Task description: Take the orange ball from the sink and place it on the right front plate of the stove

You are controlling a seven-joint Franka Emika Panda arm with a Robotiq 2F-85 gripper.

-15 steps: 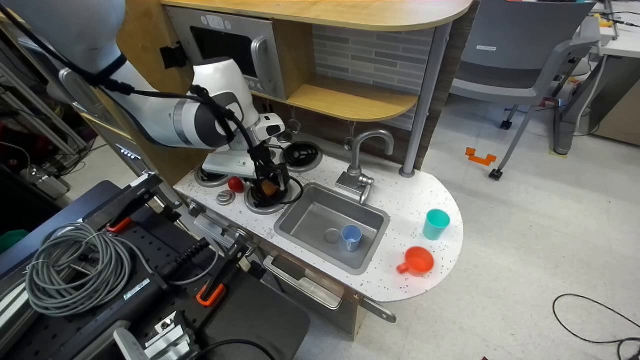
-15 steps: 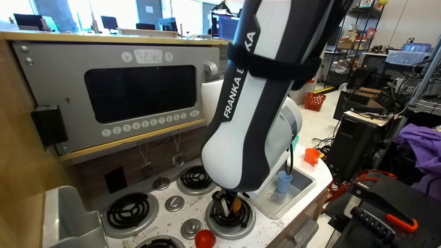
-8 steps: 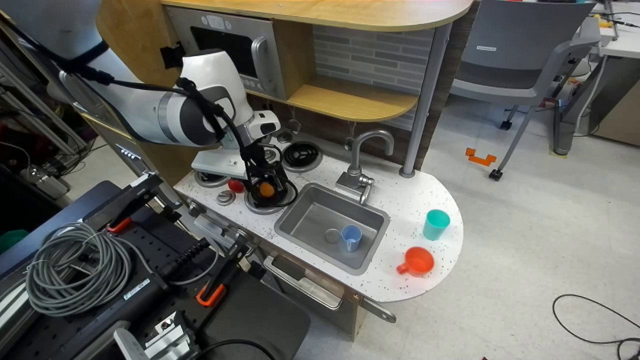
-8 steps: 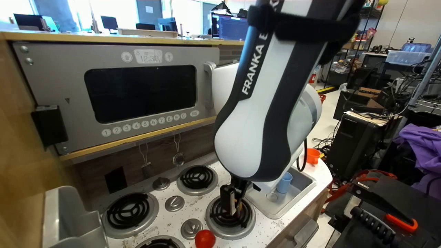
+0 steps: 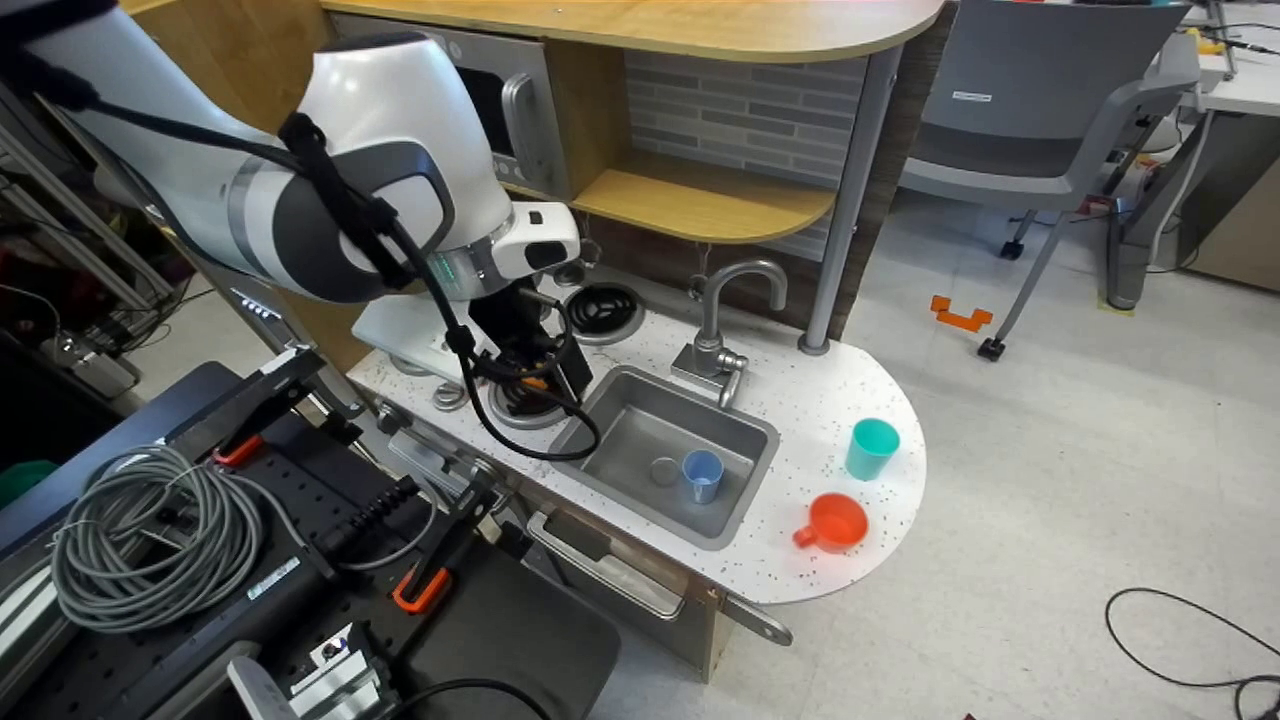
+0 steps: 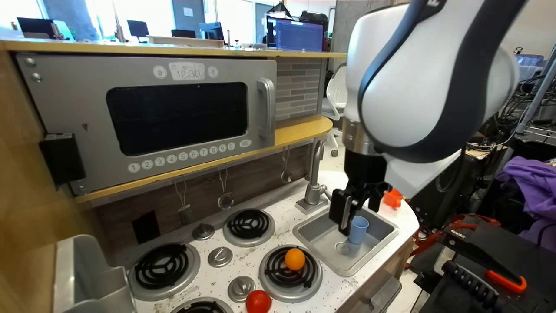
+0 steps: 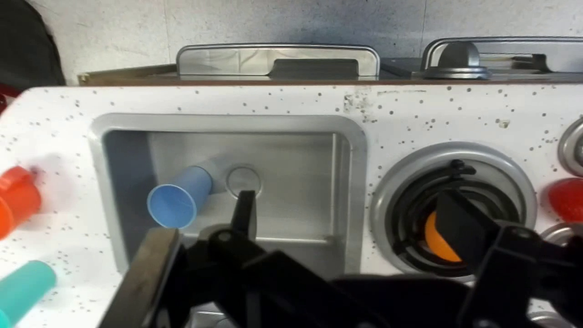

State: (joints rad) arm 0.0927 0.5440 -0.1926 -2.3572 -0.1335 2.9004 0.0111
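The orange ball (image 6: 295, 259) rests on the right front plate (image 6: 266, 282) of the white stove (image 6: 260, 263), the black burner nearest the sink. In the wrist view the ball (image 7: 438, 243) is partly hidden behind one finger; in an exterior view only a sliver shows (image 5: 536, 384). My gripper (image 6: 359, 217) is open and empty, above the counter and sink side, apart from the ball. In the wrist view its fingers (image 7: 348, 196) are spread wide, one over the sink, one over the plate. The grey sink (image 7: 227, 120) holds no ball.
A blue cup (image 7: 180, 196) stands in the sink. A red ball (image 6: 259, 302) lies beside the plate. A teal cup (image 5: 872, 450) and an orange-red cup (image 5: 836, 522) stand at the counter's rounded end. The faucet (image 5: 712, 310) rises behind the sink; a toy microwave (image 6: 176, 117) hangs above.
My gripper was down around the orange ball at the plate. It has risen and moved towards the sink, leaving the ball on the plate.
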